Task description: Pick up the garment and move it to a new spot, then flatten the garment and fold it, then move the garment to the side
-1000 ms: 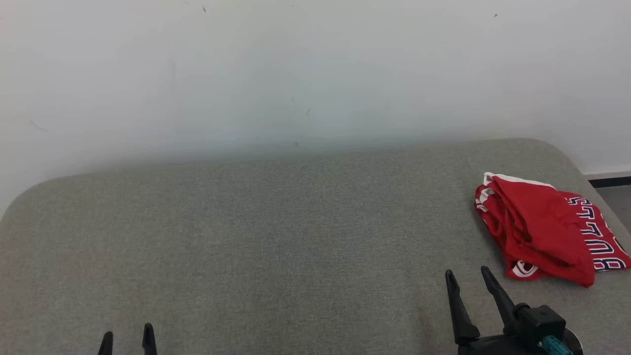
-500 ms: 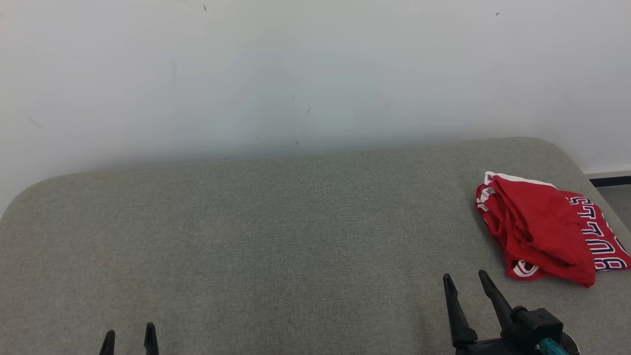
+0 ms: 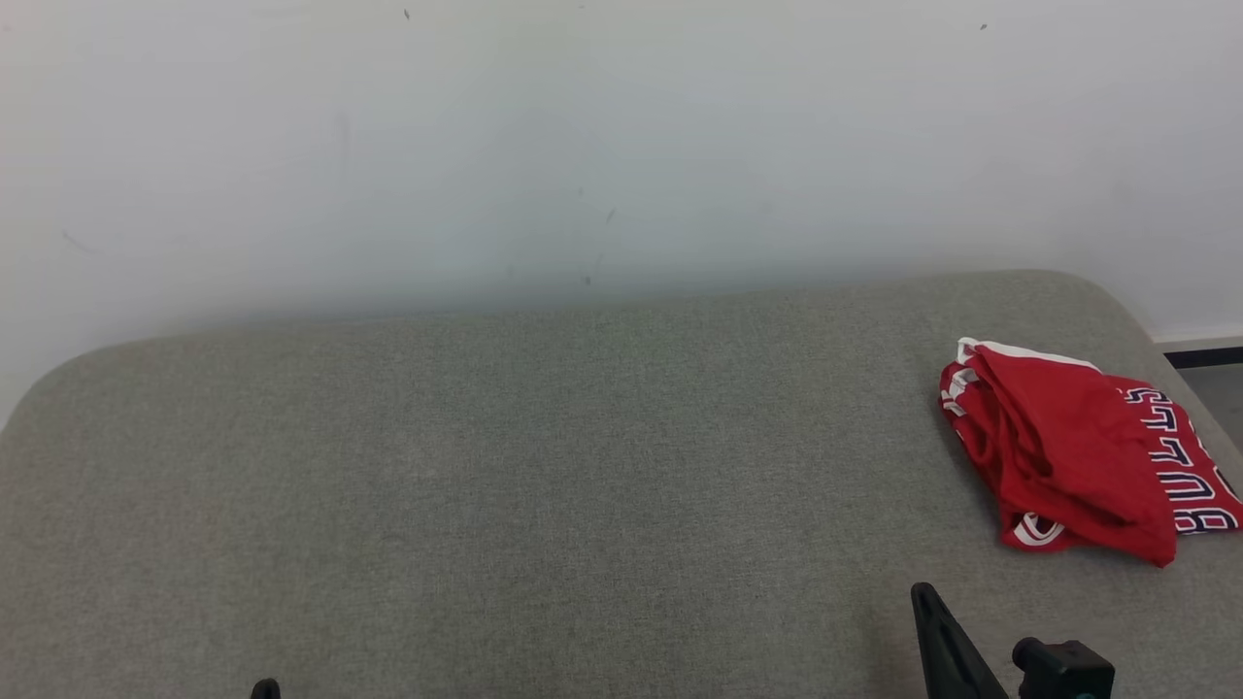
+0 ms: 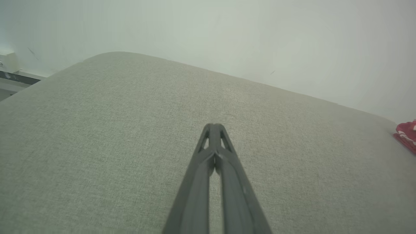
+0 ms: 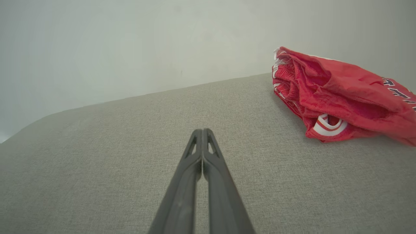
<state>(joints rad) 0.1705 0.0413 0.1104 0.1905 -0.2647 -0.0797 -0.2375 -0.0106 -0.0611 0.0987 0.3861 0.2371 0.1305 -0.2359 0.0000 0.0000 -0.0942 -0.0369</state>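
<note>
The crumpled red mesh garment (image 3: 1068, 456) is judged light and limp, best pinched at its raised fold. The left gripper (image 4: 214, 128) and right gripper (image 5: 202, 131) are seen closed, empty.

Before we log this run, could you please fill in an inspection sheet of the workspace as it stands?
Surface: grey fabric pad, smooth, rounded corners.
Job's things: red garment, loosely folded, near the pad's right edge, apart from both tools.
Clutter: nothing seen.
Tools: left tool shut, empty, over bare pad; right tool shut, empty, short of the garment.
Cables: nothing seen.
Surroundings: pale wall behind; dark baseboard at far right.
</note>
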